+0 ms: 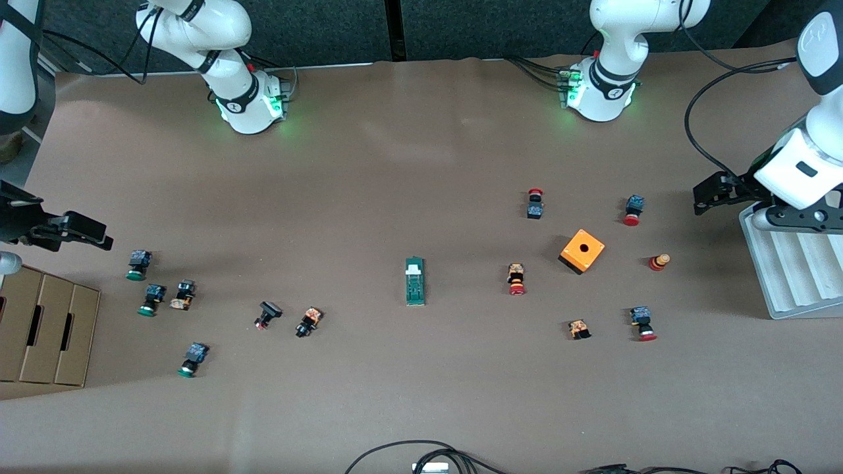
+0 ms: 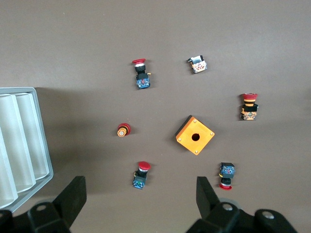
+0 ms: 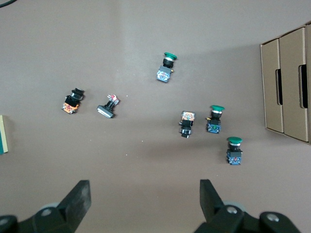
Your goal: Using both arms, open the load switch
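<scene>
Both sets of my jaws stood released, wide apart and holding nothing. My left gripper (image 2: 138, 201) hung over the tabletop (image 1: 395, 164) at the left arm's end, just beside the white ribbed tray (image 1: 790, 276), with red-capped push buttons and the orange box (image 2: 195, 135) spread below it. My right gripper (image 3: 145, 201) hung over the right arm's end, above the green-capped push buttons (image 3: 214, 119) and near the cardboard boxes (image 1: 46, 326).

The load switch (image 1: 415, 281) lay flat near the middle of the tabletop, about midway between my two grippers and well apart from each. From my left jaws it lay toward the right arm's end, past the orange box; from my right jaws it lay toward the left arm's end, past the two black buttons. Its long axis ran toward and away from the front camera, crosswise to the line joining my grippers, with the white sliding piece (image 1: 413, 267) at the end farther from that camera. Neither arm looked clearly nearer; I judged both would have to travel inward about equally.

My left wrist view did not show the switch at all. My right wrist view caught only a cut-off sliver at its edge (image 3: 3, 135), probably the switch's end, though I could not be sure. The slider's position was too small to read.
</scene>
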Controlling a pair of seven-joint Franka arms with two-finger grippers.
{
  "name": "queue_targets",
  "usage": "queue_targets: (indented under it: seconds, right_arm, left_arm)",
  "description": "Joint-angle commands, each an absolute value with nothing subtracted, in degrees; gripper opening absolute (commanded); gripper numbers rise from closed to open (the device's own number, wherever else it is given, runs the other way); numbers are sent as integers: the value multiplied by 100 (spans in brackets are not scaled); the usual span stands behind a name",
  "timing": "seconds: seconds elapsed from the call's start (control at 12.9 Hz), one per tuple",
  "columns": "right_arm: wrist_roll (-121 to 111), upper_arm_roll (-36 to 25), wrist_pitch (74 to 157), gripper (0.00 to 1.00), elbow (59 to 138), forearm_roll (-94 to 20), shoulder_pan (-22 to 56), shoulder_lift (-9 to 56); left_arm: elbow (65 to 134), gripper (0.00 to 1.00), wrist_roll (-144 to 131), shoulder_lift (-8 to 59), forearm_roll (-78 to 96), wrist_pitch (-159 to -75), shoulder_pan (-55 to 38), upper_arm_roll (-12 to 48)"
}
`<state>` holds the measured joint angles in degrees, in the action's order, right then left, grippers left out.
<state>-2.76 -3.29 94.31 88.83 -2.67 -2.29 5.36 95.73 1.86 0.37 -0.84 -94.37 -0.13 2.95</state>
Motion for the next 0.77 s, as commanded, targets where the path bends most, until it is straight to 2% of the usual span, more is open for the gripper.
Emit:
queue_targets:
  seconds: [0.0,0.7]
  right_arm:
    - [-229,-281,9343,100,8895,-211,-316,518]
    - [-158,-272,9343,100,8886,-105,-150,519]
  left_arm:
    - [9615,100,185,-61,-79,-9281,-53,211]
    - [9527,100,-466,-44,-88,-9272,-97,246]
